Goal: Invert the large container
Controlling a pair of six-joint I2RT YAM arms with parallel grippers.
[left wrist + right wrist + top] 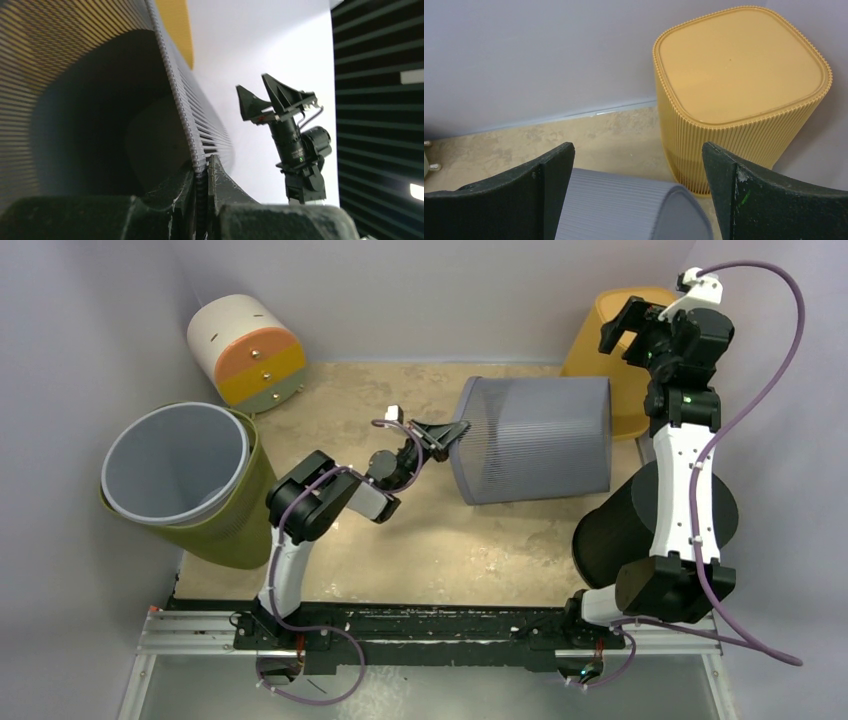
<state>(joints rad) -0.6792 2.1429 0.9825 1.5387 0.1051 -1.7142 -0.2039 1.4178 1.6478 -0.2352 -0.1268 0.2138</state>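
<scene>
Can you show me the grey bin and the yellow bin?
grey bin (540,440), top view, its ribbed side wall.
yellow bin (739,65), right wrist view, its flat top face.

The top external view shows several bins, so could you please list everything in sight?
grey ribbed container: 1, grey, table centre, lying on its side
yellow ribbed container: 1, yellow, back right, upside down
grey bin: 1, pale grey, left, nested in the olive bin
olive bin: 1, olive green, left
banded drum: 1, white, orange, yellow and green, back left
black container: 1, black, near right
table: 1, beige
left end effector: 1, black, shut on the grey ribbed container's rim
right end effector: 1, black, open, back right
</scene>
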